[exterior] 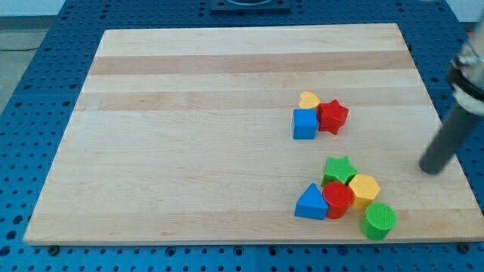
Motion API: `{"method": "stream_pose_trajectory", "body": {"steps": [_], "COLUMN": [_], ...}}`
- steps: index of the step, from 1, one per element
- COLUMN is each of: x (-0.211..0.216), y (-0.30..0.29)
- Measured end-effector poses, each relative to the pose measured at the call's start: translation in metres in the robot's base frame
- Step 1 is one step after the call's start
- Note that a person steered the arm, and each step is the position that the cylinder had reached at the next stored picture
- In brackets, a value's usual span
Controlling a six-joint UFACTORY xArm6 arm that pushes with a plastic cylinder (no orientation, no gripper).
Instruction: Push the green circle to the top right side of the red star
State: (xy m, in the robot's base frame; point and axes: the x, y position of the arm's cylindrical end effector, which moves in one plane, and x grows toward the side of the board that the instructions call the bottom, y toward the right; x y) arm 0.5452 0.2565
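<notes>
The green circle (377, 221) stands near the board's bottom right edge, at the lower right of a cluster of blocks. The red star (333, 116) sits higher up, right of centre, touching a blue cube (305, 124) and a yellow heart (308, 100). My tip (432, 170) is the lower end of the dark rod at the view's right, over the board's right edge. It is apart from all blocks, up and to the right of the green circle, and right of and below the red star.
The lower cluster holds a green star (338, 169), a yellow hexagon (364, 189), a red cylinder (337, 199) and a blue triangle (311, 202). The wooden board (189, 136) lies on a blue perforated table (38, 91).
</notes>
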Motion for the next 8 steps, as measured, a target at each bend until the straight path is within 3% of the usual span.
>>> {"method": "stream_pose_trajectory", "body": {"steps": [1,2,5,8], "x": [0.061,0.073,0.073,0.073], "y": [0.001,-0.007,-0.077,-0.196]}}
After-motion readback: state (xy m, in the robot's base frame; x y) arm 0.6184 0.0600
